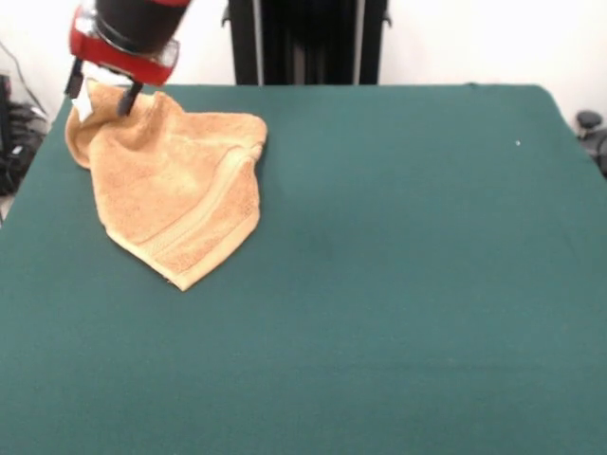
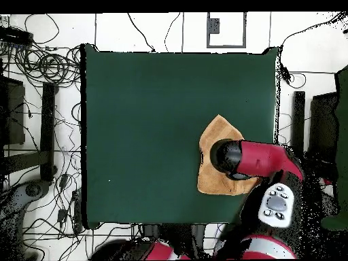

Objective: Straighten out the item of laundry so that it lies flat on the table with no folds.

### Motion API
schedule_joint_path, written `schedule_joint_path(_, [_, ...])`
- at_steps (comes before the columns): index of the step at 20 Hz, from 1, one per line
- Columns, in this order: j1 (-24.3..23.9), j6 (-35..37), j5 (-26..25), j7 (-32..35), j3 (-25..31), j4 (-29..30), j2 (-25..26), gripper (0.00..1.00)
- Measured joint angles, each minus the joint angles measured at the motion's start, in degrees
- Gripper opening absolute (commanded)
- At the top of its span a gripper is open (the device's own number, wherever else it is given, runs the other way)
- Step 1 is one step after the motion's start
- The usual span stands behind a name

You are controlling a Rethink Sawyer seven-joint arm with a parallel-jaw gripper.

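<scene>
Nubby orange-tan terry towel (image 1: 175,194) (folded, pointed) pinched by gripper (image 1: 102,101) on felt table (image 1: 398,284)

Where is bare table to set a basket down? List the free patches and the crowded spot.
In the front view, the table is bare across its whole right side and the near strip below the towel. The far left corner is crowded: the gripper holds the towel's bunched corner there.

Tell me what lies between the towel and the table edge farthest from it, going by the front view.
Nothing: from the towel rightward to that edge, the front view shows only the table's bare green cloth. The pincer sits at the towel's top corner, on its other side.
</scene>
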Motion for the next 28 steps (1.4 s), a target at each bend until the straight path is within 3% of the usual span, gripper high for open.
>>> schedule_joint_path(2, [-3.89, -3.54, 2.35, 0.0, 3.87, 1.92, -3.2, 1.0])
schedule_joint_path(9, [-12.33, -16.65, 5.73, 0.0, 13.38, 6.78, -7.06, 1.0])
schedule_joint_path(16, [-13.64, -25.07, 5.67, 0.0, 16.82, 8.56, -7.37, 1.0])
schedule_joint_path(28, [-15.08, -25.58, 6.62, 0.0, 22.67, 9.13, -7.56, 1.0])
